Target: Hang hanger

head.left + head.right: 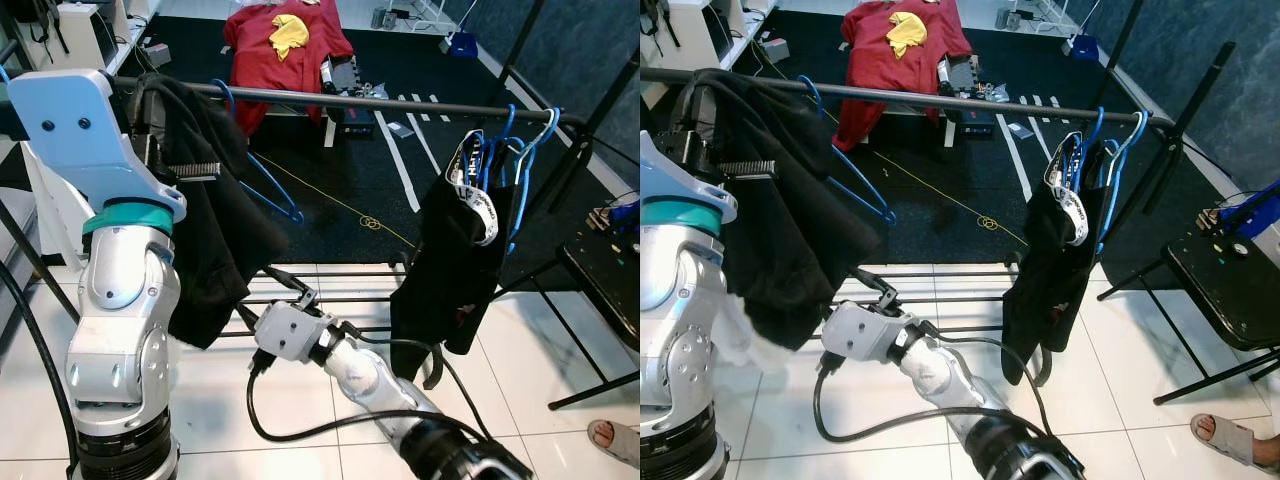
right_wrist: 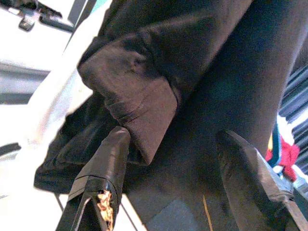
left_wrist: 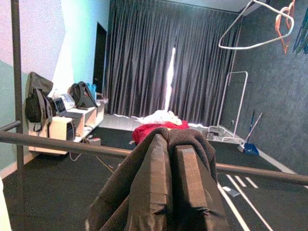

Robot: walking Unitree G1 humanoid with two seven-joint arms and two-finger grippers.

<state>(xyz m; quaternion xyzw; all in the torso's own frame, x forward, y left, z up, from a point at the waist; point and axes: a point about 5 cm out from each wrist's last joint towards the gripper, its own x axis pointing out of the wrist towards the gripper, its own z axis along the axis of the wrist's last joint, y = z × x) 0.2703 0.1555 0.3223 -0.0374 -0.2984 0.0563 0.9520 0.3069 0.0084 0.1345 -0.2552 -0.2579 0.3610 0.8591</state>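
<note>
The blue hanger (image 1: pixel 268 180) hangs by its hook from the black rail (image 1: pixel 400 104) near the rail's left end, with a black garment (image 1: pixel 215 225) hanging from my left gripper in front of the same stretch of rail beside it. My left gripper (image 3: pixel 169 183) is raised to that rail, its two fingers side by side with barely a gap, the dark cloth lying over and around their tips; I cannot tell whether they actually pinch the fabric or the hanger. My right gripper (image 2: pixel 178 168) is low, below the garment's hem, its fingers spread wide with nothing between them; a folded cuff of the black garment hangs just above one finger.

Near the rail's right end, more blue hangers (image 1: pixel 520 150) carry another black garment (image 1: pixel 450 270). Much of the first hanger's hook and shoulder is hidden behind cloth and my left arm. Beyond the rail, a red shirt (image 1: pixel 285 45) lies over a table on the dark floor.
</note>
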